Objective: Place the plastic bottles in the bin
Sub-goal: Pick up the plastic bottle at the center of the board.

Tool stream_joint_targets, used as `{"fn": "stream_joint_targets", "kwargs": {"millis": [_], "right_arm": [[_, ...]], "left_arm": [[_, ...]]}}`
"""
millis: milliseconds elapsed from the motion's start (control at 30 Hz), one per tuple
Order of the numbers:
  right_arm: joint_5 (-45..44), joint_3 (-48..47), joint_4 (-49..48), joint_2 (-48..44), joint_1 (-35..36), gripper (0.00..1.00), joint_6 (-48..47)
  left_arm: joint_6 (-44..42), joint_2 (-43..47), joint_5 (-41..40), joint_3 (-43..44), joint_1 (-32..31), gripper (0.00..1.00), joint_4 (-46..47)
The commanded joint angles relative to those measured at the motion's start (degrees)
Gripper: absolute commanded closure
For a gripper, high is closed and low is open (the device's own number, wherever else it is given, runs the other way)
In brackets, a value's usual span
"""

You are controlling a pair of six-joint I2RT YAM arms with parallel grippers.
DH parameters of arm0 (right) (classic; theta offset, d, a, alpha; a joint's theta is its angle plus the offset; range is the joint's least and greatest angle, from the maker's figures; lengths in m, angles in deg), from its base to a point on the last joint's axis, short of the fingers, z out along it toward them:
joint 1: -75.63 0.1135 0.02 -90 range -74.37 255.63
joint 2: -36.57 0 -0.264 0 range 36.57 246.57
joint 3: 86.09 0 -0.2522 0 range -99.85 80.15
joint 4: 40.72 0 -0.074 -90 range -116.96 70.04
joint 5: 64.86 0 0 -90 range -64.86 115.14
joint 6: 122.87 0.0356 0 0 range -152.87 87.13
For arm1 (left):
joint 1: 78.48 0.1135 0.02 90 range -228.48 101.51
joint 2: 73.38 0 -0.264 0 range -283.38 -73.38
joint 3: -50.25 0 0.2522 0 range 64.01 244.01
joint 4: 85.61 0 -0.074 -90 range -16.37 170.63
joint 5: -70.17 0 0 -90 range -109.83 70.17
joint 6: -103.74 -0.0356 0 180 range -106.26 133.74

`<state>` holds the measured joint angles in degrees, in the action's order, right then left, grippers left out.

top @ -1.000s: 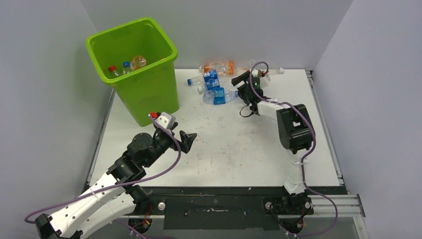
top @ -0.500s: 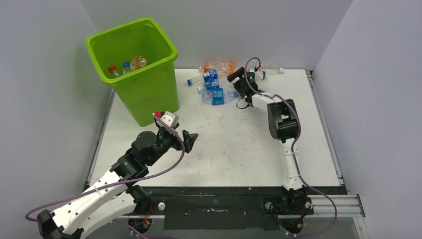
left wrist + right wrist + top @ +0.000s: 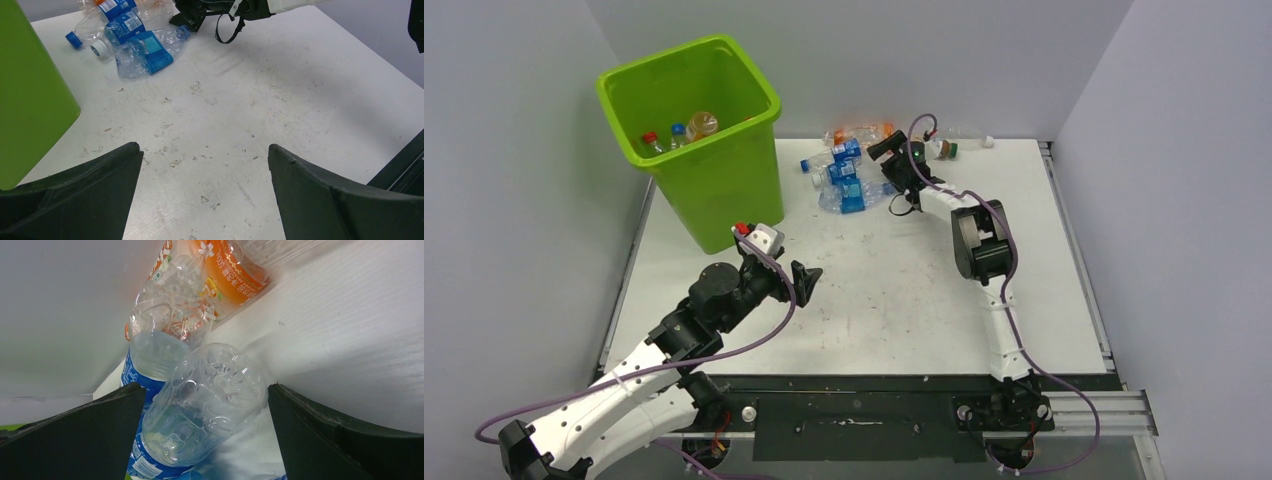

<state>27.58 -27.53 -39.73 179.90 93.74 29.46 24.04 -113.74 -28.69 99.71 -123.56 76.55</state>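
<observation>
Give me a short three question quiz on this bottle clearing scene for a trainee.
1. True or false: the right gripper is shut on a bottle.
2. Which gripper is nearer the loose bottles? A) left gripper B) right gripper
3. What colour is the label on the bottle nearest the right wrist camera?
Key: 1 false, jaws open and empty; 2 B, the left gripper hangs near the bin; 3 blue.

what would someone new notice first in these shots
The lime-green bin at the back left stands out, with a few bottles inside. Next comes the heap of clear bottles with blue and orange labels at the back middle, the right gripper open right at it. The left gripper hangs open over the table near the front.
</observation>
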Motion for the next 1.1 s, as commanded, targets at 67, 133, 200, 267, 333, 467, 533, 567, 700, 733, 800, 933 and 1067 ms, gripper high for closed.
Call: {"fn": "stream_joint_targets", "kwargs": {"millis": [67, 133, 200, 267, 333, 467, 533, 567, 700, 733, 800, 933, 1067], "right_arm": [[2.2, -0.6, -1.6, 2.2, 0.3, 0.16, 2.7], [2.7, 1.2, -3.8, 1.7, 0.3, 0.26, 3.6], [3.6, 2.5, -5.3, 1.3, 0.0, 0.36, 4.3], [4.1, 3.9, -6.6, 0.4, -0.2, 0.45, 4.9], [4.6, 6.1, -8.4, -1.0, -0.5, 0.51, 5.6], [5.5, 11.2, -12.9, -5.3, -1.2, 0.60, 7.6], [5.9, 13.7, -15.0, -8.3, -1.6, 0.63, 8.8], [6.2, 14.8, -15.9, -9.8, -1.7, 0.63, 9.2], [6.4, 19.9, -19.1, -15.9, -2.3, 0.65, 10.3], [6.4, 21.6, -19.6, -17.7, -2.5, 0.65, 10.4], [6.3, 24.5, -20.5, -21.3, -2.9, 0.65, 10.4], [6.4, 30.8, -21.9, -29.5, -3.9, 0.66, 10.2], [7.0, 40.6, -25.3, -38.3, -4.6, 0.67, 11.7]], "left_arm": [[-0.1, 0.0, -0.4, 0.4, 0.0, 0.04, 1.7], [-0.1, -0.2, -0.4, 0.5, 0.0, 0.04, 1.7], [0.0, -0.2, -0.3, 0.5, 0.0, 0.04, 1.8], [0.0, -0.2, -0.2, 0.6, 0.0, 0.04, 1.8], [0.1, -0.2, -0.2, 0.6, 0.0, 0.04, 1.8], [0.5, 0.5, -0.1, 0.4, 0.0, 0.04, 2.1], [0.6, 1.1, -0.2, 0.2, 0.0, 0.04, 2.4], [0.7, 1.4, -0.2, 0.1, 0.0, 0.04, 2.6], [1.3, 3.0, -1.1, -0.6, 0.0, 0.04, 3.2], [1.4, 3.5, -1.5, -0.8, 0.0, 0.04, 3.2], [1.8, 4.5, -2.5, -1.3, 0.0, 0.04, 5.1], [2.6, 6.5, -4.1, -2.4, -0.1, 0.04, 6.7], [5.1, 7.8, -5.7, -3.8, -0.3, 0.04, 9.6]]}}
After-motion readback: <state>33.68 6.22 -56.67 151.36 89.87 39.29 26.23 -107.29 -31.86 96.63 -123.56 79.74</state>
